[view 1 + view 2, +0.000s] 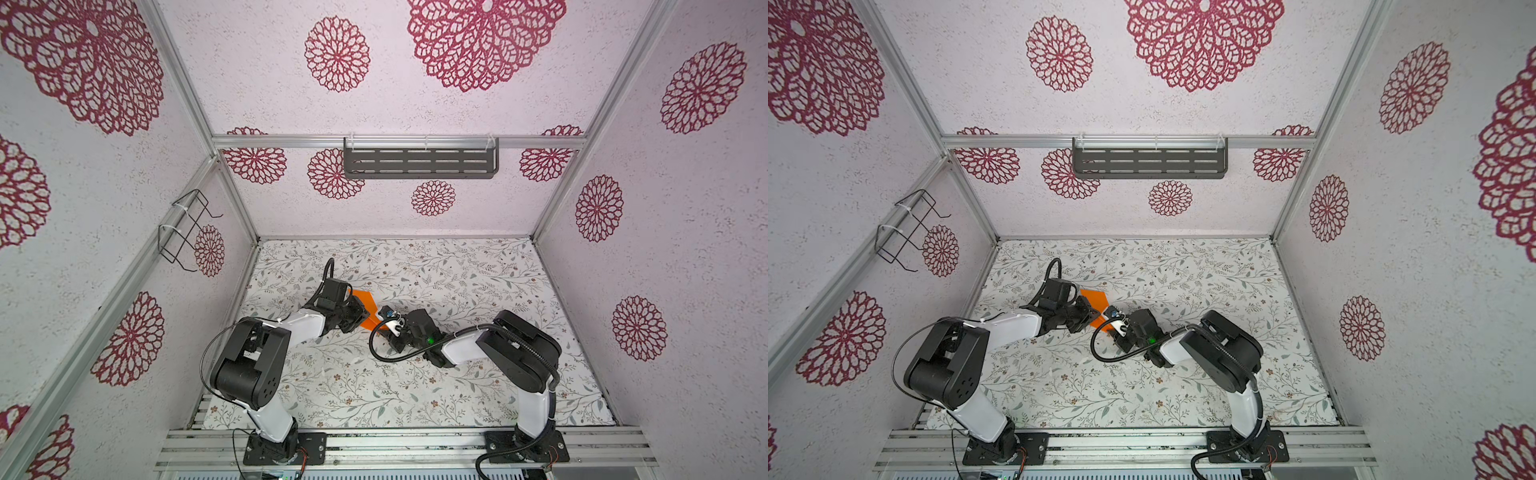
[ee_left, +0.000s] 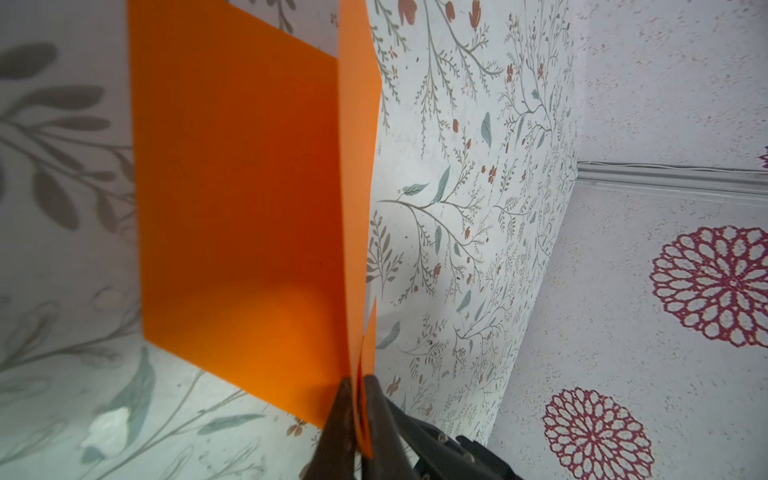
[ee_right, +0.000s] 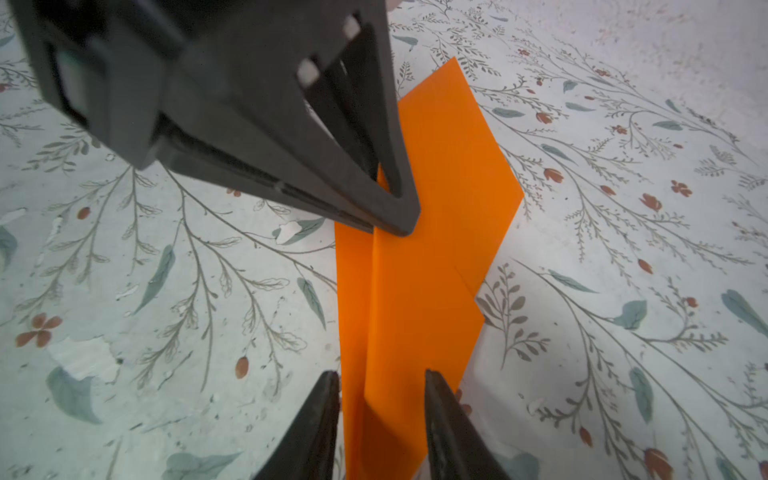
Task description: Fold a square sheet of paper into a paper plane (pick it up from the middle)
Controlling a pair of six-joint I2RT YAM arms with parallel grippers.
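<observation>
1. The paper plane (image 3: 415, 311) is bright orange, plain and only half made.
2. It is long and narrow, with a crease down its length and flaps laid over each other.
3. It sits near the middle of the worktop (image 1: 415, 395).

We see the paper plane (image 3: 419, 291) as thin, matt orange paper with crisp creases. The tabletop (image 3: 124, 395) wears a smooth printed covering, chipped in spots. The right end effector (image 3: 380, 380) is matt black plastic. The walls (image 1: 386, 112) look rough-grained, and the frame rails (image 1: 291, 142) are brushed metal.
</observation>
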